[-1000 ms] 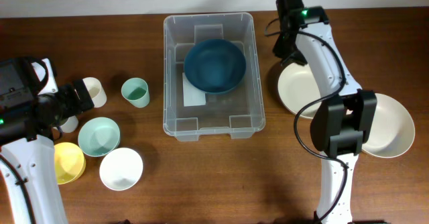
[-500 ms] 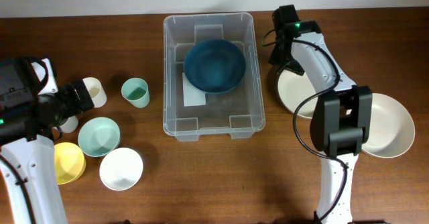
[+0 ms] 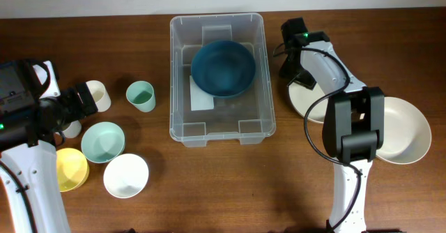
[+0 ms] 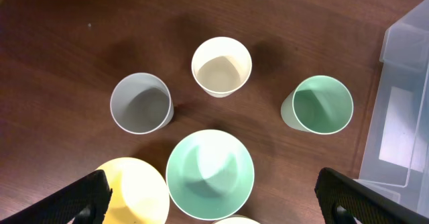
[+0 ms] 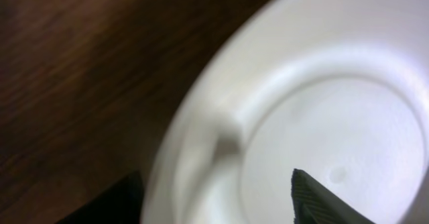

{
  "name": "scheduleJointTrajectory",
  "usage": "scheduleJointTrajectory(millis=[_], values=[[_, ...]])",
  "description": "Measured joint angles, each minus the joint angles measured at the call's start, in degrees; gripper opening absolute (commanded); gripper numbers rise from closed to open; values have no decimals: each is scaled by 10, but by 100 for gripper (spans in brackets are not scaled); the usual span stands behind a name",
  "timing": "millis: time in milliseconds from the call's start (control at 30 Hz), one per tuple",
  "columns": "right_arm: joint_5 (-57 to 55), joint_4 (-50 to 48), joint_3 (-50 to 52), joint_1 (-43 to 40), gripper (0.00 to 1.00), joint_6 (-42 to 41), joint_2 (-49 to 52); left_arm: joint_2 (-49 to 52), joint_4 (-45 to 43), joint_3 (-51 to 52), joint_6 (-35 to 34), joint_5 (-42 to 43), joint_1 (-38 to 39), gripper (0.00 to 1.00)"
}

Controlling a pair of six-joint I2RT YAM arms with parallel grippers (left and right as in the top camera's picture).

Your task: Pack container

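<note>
1. The container (image 3: 174, 72) sits mid-table with a blue bowl (image 3: 223, 68) inside it.
2. The right gripper (image 5: 214, 200) is spread, its fingers either side of a cream bowl's (image 5: 335, 117) rim, right of the container.
3. The left gripper (image 4: 214, 197) hangs spread wide above a green bowl (image 4: 210, 163).

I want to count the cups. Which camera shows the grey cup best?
The left wrist view: the grey cup stands whole, seen from above. Overhead, the left arm hides most of it. The right wrist view shows only a white bowl.
</note>
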State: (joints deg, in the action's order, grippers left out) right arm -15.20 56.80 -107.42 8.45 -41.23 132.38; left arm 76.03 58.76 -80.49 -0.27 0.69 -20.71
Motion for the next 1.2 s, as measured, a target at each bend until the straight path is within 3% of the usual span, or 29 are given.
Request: scheduleJointTrajectory(millis=[133,200,233,533,1033,1200], values=[[0,-3,12,0,61,-5,0,0,0,0,0,0,0,100],[0,-4,15,0,53,-5,0,0,0,0,0,0,0,100],[0,-3,15,0,43,-5,0,0,0,0,0,0,0,100],[0,-7,16,0,4,-11,0,0,0,0,0,0,0,100],[-5,-6,12,0,4,1,0,0,0,0,0,0,0,99],[-10,38,-45,0,4,22,0,0,0,0,0,0,0,100]])
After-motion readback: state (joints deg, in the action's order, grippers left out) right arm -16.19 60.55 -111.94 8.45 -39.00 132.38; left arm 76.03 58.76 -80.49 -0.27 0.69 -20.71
